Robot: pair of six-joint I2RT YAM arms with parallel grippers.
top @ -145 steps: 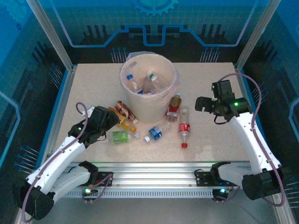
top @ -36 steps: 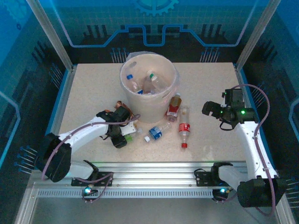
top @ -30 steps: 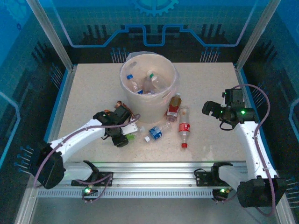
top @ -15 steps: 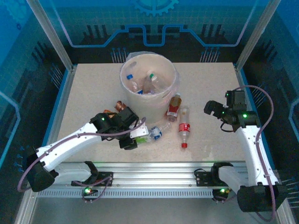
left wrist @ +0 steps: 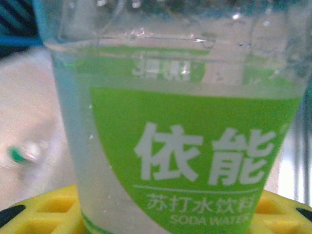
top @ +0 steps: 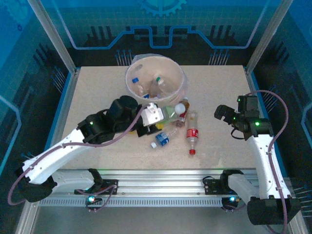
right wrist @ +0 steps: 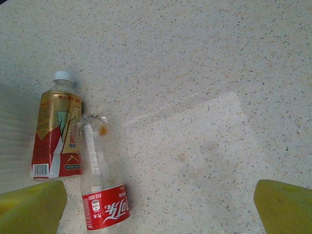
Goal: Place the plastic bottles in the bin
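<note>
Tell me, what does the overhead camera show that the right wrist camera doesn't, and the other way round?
The overhead view adds the bin with bottles inside, the left gripper shut on a green-labelled bottle close to the bin, and a blue-labelled bottle lying flat. The right wrist view adds close detail: the print on the labels, and the right gripper with its yellow fingertips spread wide. Both share the clear red-labelled bottle and the red-and-gold bottle, lying side by side.

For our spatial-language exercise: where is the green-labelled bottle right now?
Seen from the top, the green-labelled bottle sits in the left claw near the middle of the table, in front of the bin.
</note>
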